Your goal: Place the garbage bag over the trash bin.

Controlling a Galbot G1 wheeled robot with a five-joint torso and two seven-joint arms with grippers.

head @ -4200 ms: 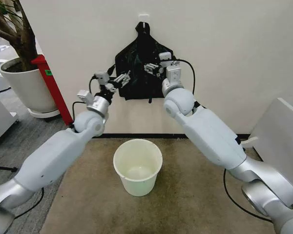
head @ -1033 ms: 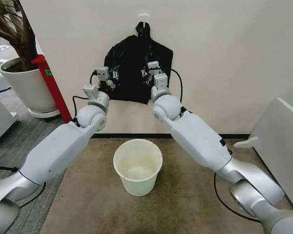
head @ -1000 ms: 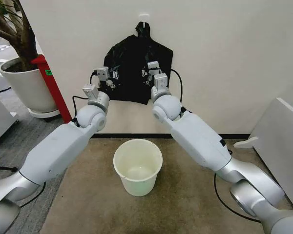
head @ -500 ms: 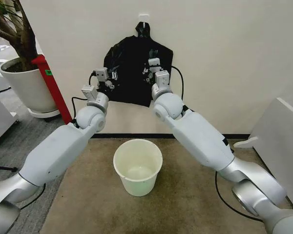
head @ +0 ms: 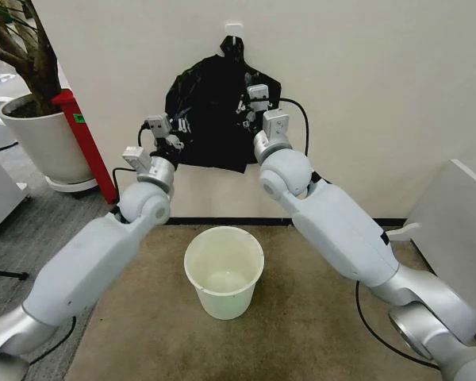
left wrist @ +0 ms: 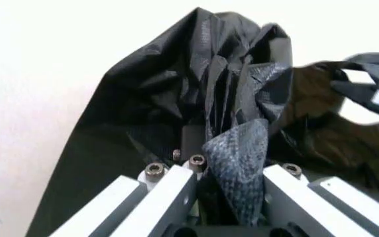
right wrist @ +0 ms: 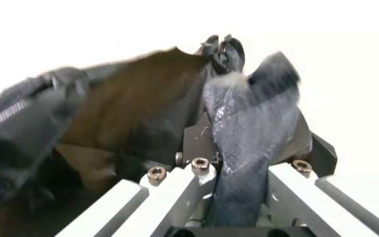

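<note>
Against the plain white wall point(head: 381, 79) we see the crinkly glossy black plastic garbage bag point(head: 210, 111) hanging from a hook, our left gripper point(head: 177, 127) and right gripper point(head: 242, 101) each clamped on a fold of it, above the small round white plastic trash bin point(head: 224, 271) standing on the brown floor point(head: 317, 317).

An office-like indoor corner — plain white wall point(head: 381, 95) with a dark baseboard, brown carpet point(head: 317, 317) meeting grey flooring at the left, a potted tree in a large white plant pot point(head: 40, 143) (beside a red post point(head: 87, 147)), white furniture panels at either edge.
</note>
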